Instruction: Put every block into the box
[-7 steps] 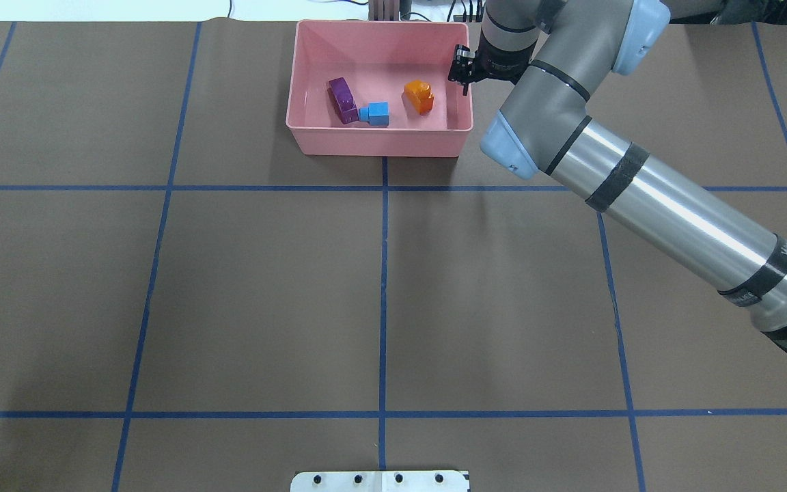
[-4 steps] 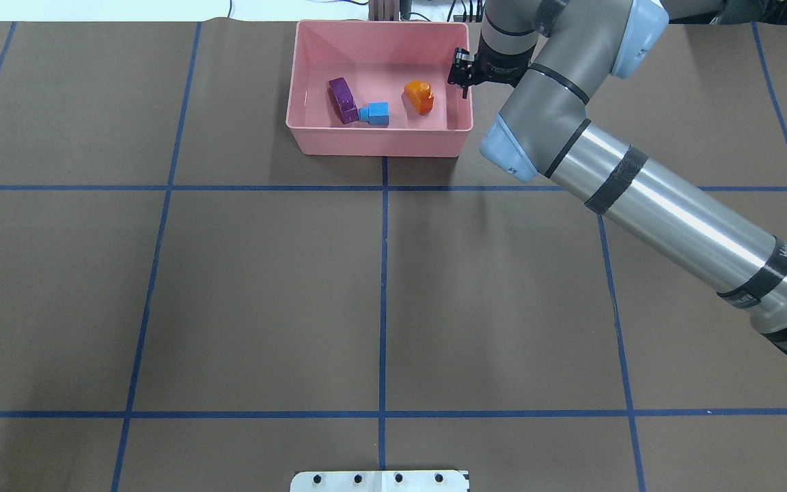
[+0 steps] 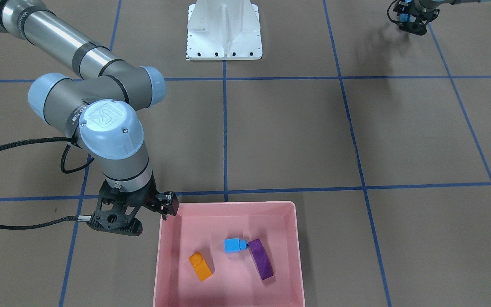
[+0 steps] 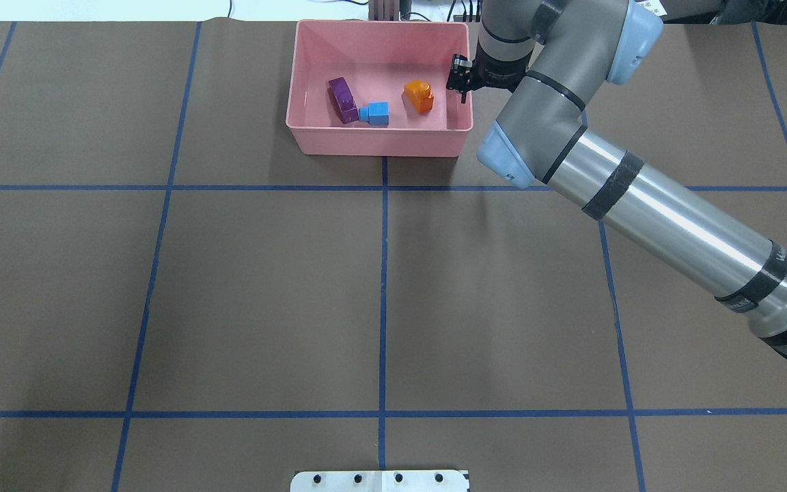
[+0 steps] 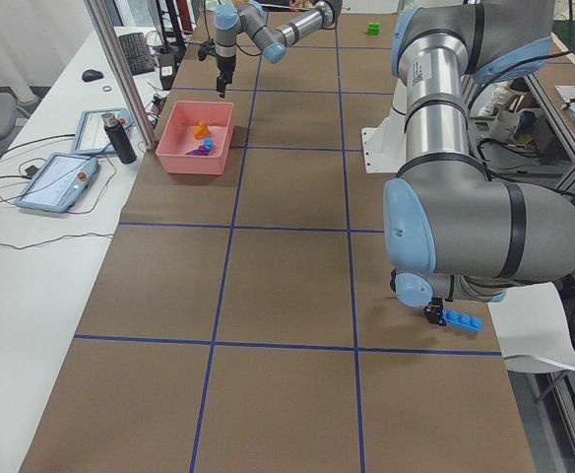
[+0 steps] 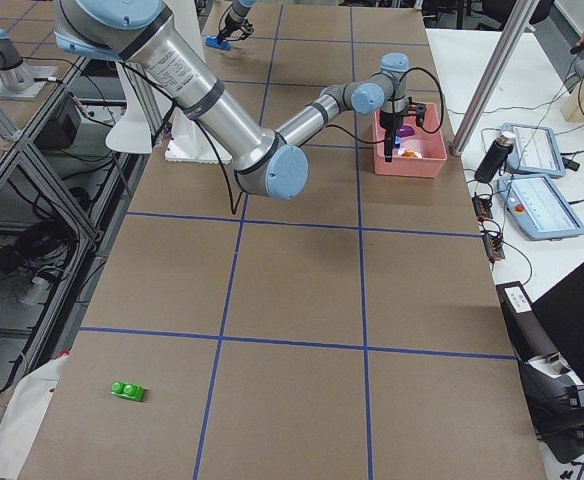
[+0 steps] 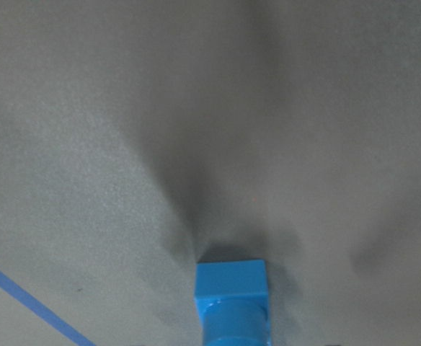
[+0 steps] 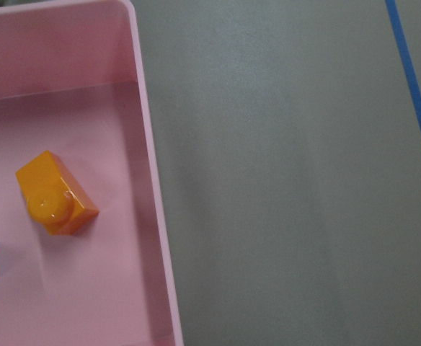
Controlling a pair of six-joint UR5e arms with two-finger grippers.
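Note:
The pink box (image 4: pixel 380 140) stands at the table's far edge. In it lie the purple brick (image 4: pixel 343 100), the small blue cube (image 4: pixel 376 113) touching its end, and the orange brick (image 4: pixel 419 96). My right gripper (image 3: pixel 117 224) hangs just outside the box's right rim (image 8: pixel 149 180); it is open. My left gripper (image 3: pixel 407 19) is open at the long blue brick (image 5: pixel 462 319), low over the table near the robot's left side. The green brick (image 6: pixel 128 390) lies on the table at the robot's far right.
The white pedestal base (image 3: pixel 224 30) stands at the robot's side of the table. A side table beyond the box carries tablets (image 5: pixel 56 180) and a dark bottle (image 5: pixel 120 138). Blue tape lines cross the brown table cover.
My right arm has shifted slightly left, with its wrist staying at the box's right rim. The bricks in the box have not moved.

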